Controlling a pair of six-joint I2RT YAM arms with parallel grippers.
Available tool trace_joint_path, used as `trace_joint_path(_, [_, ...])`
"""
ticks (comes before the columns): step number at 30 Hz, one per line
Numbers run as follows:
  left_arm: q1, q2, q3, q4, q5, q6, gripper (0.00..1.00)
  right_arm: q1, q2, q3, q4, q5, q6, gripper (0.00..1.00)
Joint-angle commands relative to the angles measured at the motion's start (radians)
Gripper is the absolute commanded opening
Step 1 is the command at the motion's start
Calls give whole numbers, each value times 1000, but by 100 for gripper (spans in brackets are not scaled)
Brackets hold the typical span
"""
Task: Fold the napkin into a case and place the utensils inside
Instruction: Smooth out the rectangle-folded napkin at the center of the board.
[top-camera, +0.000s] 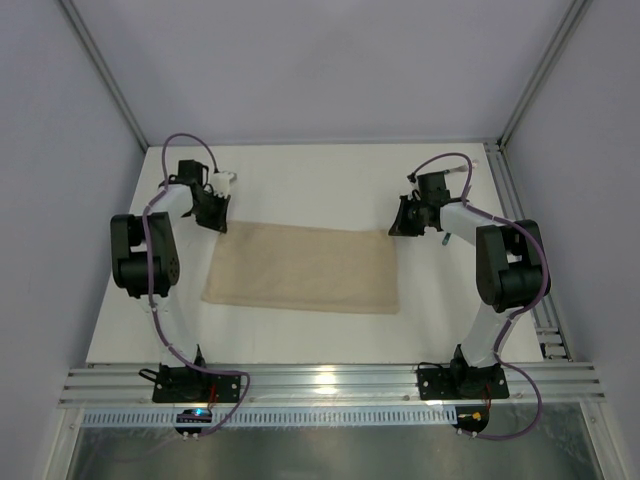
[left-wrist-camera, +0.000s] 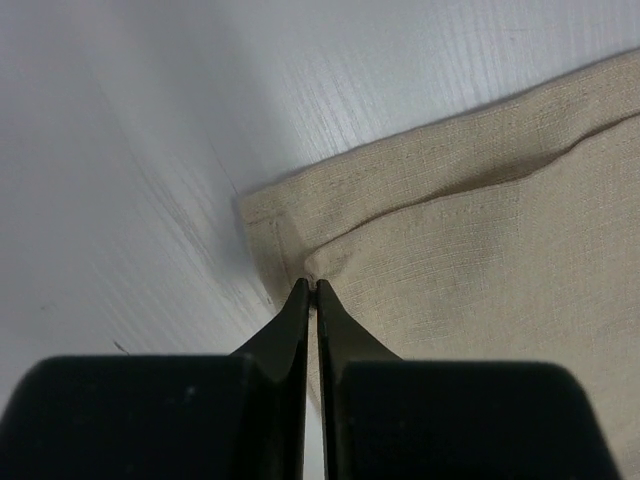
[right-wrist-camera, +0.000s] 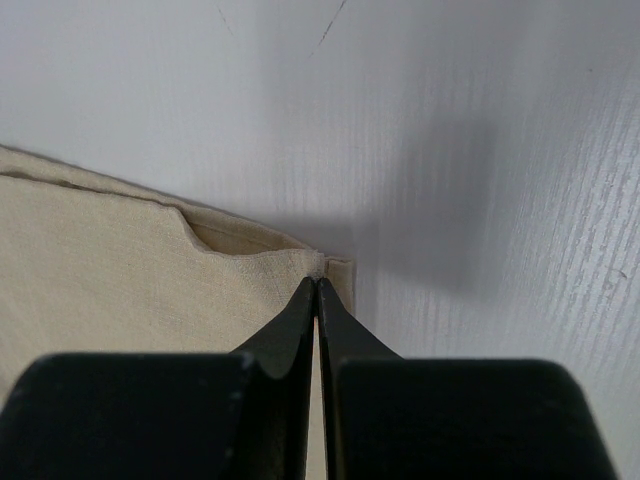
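The beige napkin (top-camera: 305, 267) lies folded in half as a wide rectangle in the middle of the white table. My left gripper (top-camera: 214, 222) is shut on the upper layer at its far left corner (left-wrist-camera: 312, 268). My right gripper (top-camera: 397, 229) is shut on the upper layer at its far right corner (right-wrist-camera: 316, 262). In both wrist views the upper layer sits a little short of the lower layer's edge. The fork and knife are partly hidden by my right arm. No pocketed case shows.
The white table (top-camera: 320, 180) is walled by a metal frame with posts at the far corners. A rail (top-camera: 520, 230) runs along the right edge. Both arm bases stand on the aluminium rail at the near edge.
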Motion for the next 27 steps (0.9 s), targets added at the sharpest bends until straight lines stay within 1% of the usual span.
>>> trace_joint_path(1, [-9, 1, 27, 40, -15, 6, 0, 0, -48, -10, 26, -8, -4, 4])
trace_joint_path(7, [-9, -68, -19, 95, -36, -8, 0, 0, -56, -9, 21, 5, -2, 4])
trace_joint_path(11, [-9, -117, -43, 135, -30, -42, 0, -1, -74, -21, 23, 42, 5, 4])
trace_joint_path(15, [-9, -143, -30, 129, -4, -60, 0, -1, -87, -21, 27, 51, 7, 4])
trace_joint_path(21, [-9, -138, -11, 111, 11, -69, 0, 0, -98, -18, 24, 74, 7, 4])
trace_joint_path(27, [-10, -174, 7, 152, 30, -86, 0, -3, -93, -12, 24, 85, 5, 4])
